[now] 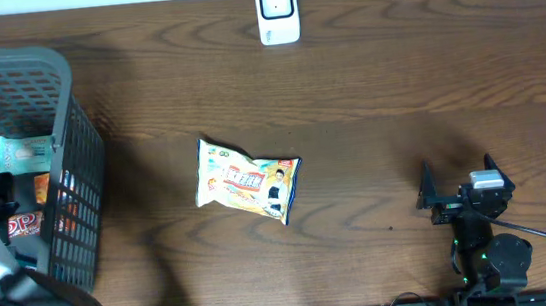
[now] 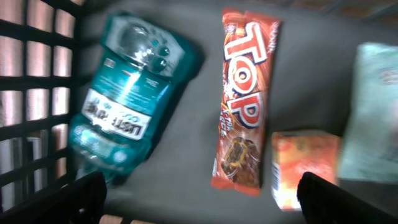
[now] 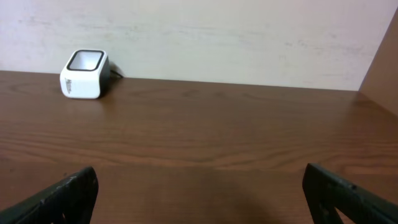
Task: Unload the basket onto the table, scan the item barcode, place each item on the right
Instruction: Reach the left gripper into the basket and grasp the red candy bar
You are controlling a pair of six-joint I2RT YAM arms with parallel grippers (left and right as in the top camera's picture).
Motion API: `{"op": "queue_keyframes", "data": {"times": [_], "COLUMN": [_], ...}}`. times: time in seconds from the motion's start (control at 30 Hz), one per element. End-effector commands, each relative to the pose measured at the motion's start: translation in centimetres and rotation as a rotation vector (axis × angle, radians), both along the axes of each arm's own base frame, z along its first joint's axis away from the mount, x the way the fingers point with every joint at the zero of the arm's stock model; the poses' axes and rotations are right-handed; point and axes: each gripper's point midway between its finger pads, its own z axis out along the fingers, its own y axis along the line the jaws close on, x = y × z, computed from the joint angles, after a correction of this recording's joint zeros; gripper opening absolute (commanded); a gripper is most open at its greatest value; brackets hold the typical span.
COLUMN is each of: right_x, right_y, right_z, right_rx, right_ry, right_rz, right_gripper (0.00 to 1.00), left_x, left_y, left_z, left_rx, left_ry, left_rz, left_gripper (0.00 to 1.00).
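- Lying right of the lattice basket [image 1: 81, 192], a crinkled glossy packet [image 1: 248, 181] is resting.
- Left fingers [image 2: 68, 200], over the basket, and right fingers [image 3: 62, 196] are standing spread, tips cropped.

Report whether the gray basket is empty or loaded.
Loaded. The basket holds a teal bottle, a TOP bar, an orange box and a pale packet.

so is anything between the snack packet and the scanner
Nothing visible: only bare wooden table lies between the snack packet and the white barcode scanner; the basket stands off to the left.
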Motion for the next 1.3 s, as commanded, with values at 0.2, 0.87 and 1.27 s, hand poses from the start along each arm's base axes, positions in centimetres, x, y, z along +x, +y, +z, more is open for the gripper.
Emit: {"op": "queue_keyframes", "data": {"times": [0.2,0.87,1.27], "right_x": [0.0,0.0,0.0], "right_y": [-0.1,-0.1,-0.1], "right_z": [-0.1,-0.1,-0.1], "right_rx": [0.013,0.013,0.013], "right_ry": [0.001,0.001,0.001], "right_rz": [-0.004,-0.004,-0.004], "right_gripper": [0.99,0.99,0.99], "left_x": [1.1,-0.1,0.7], "left_y": [0.3,-0.9,-1.0], "left_z": [-9.1,-13.1,10.8], "left_rx": [-0.17,-0.211,0.281], "left_ry": [0.131,0.177,-0.386], "left_rz": [0.023,0.025,-0.053], "left_gripper": [0.99,0.07,0.07]}}
